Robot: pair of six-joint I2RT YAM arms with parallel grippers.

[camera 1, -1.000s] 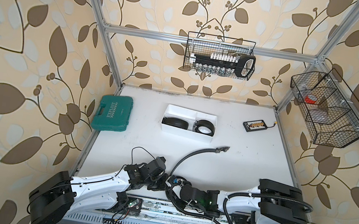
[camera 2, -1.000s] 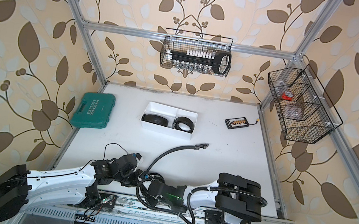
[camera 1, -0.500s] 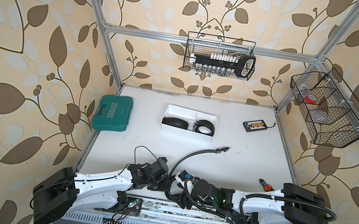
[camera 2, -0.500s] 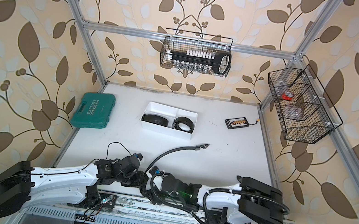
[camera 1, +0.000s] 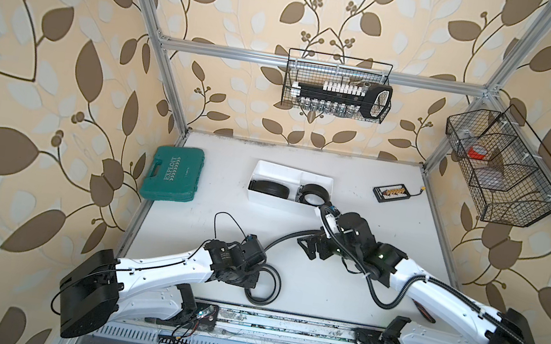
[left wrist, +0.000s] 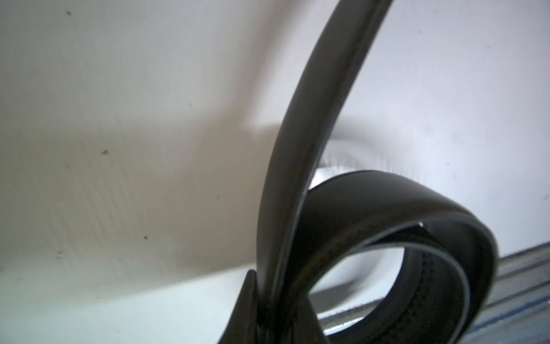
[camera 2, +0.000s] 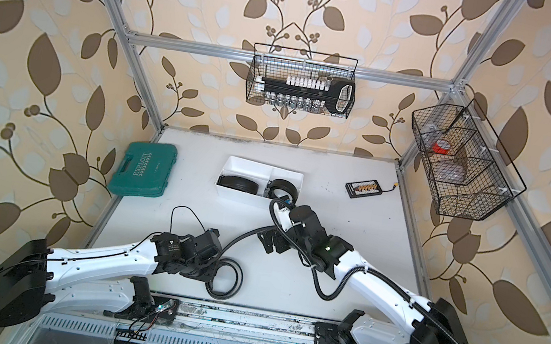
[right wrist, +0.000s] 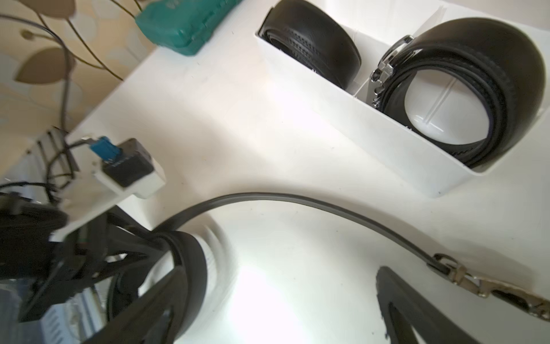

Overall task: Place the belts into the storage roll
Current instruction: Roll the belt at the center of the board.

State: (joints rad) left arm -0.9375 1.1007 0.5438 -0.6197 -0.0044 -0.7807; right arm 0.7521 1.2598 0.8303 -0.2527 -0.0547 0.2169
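Note:
The storage roll (camera 1: 294,175) is a white divided tray at mid-table. It holds two coiled belts (camera 1: 268,188) (camera 1: 313,194), which the right wrist view shows close up (right wrist: 315,38) (right wrist: 476,98). A third belt (camera 1: 266,288) lies loosely coiled near the front edge, and its strap (right wrist: 297,200) arcs toward the tray. My left gripper (camera 1: 252,280) is shut on that strap next to the coil (left wrist: 268,321). My right gripper (camera 1: 310,251) is open and empty over the strap's far end. The metal buckle (right wrist: 476,287) lies just outside one of its fingers (right wrist: 410,309).
A green tool case (camera 1: 174,172) lies at the left edge. A small black board (camera 1: 393,193) sits at the far right. Wire baskets hang on the back wall (camera 1: 336,89) and the right wall (camera 1: 503,170). The aluminium rail (camera 1: 281,323) runs along the front.
My right arm swung away from the left gripper, out toward the tray and the buckle end, and its jaws opened. The left gripper stayed by the coil and closed tighter.

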